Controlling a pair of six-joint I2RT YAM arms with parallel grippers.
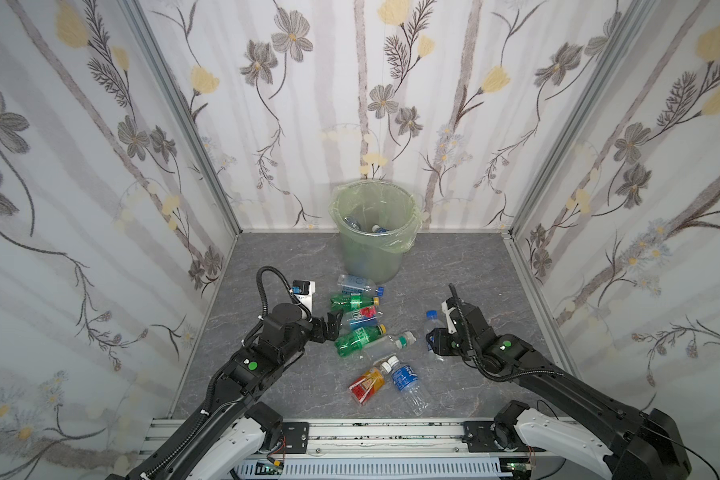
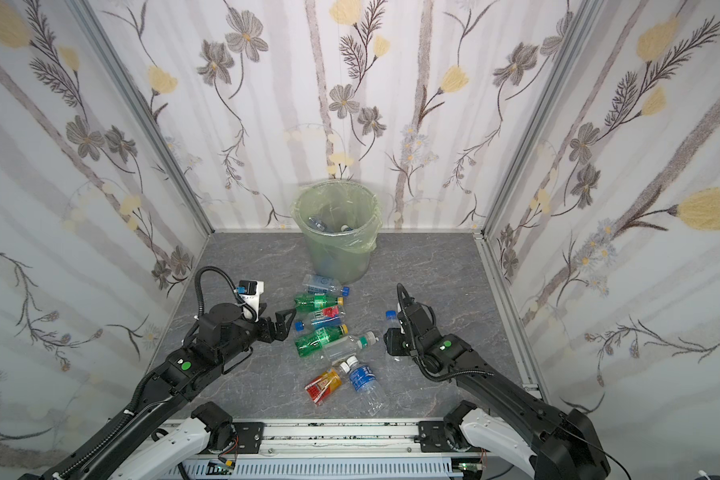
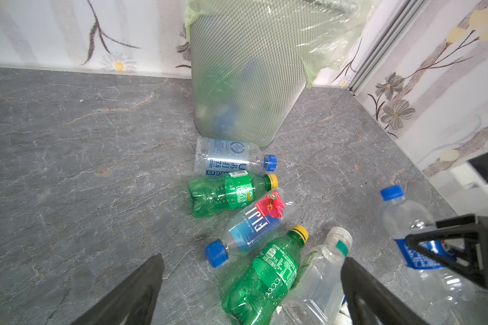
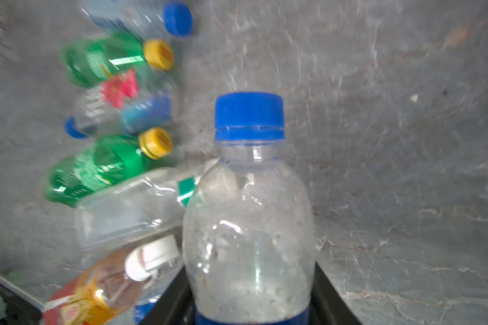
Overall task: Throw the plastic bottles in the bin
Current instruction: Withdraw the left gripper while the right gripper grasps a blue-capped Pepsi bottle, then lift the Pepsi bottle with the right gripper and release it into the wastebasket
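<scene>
The bin (image 1: 371, 262), a round mesh bucket lined with a thin yellow-green bag, stands upright at the far middle of the grey marbled tabletop (image 1: 474, 270), close to the flowered back wall. Two clear binned bottles (image 1: 352, 222) show at its bottom.

Just near of it, a loose row of plastic bottles lies flat, running toward the near edge.
- The pale-label water bottle (image 1: 356, 284) lies by the bin's foot, long axis left to right, blue cap to the right.
- The far green bottle (image 1: 352, 302) lies parallel just beside it, yellow cap to the right.
- The Fiji bottle (image 3: 254, 225) runs the other way, blue cap near-left and base far-right.
- The near green bottle (image 1: 358, 338) slants with its yellow cap far-right.
- The white-capped clear bottle (image 1: 387, 347) lies along its right side, cap far-right too.
- The orange-red bottle (image 1: 366, 384), nearer again, points its white cap far-right.
- The blue-label bottle (image 1: 406, 380) beside it has its cap far-left and base near-right, so the two caps almost meet.

Well right of the pile, the right gripper (image 4: 250, 267) holds the blue-capped bottle (image 4: 248, 197). The jaws press both sides of its lower body at the dark blue label. Its long axis runs near to far, cap toward the far side. Whether its base rests on the tabletop I cannot tell.

The left gripper (image 1: 329, 326) hovers at the pile's left edge, pointing right, level with the Fiji bottle. Its jaws are spread wide and grip nothing.
</scene>
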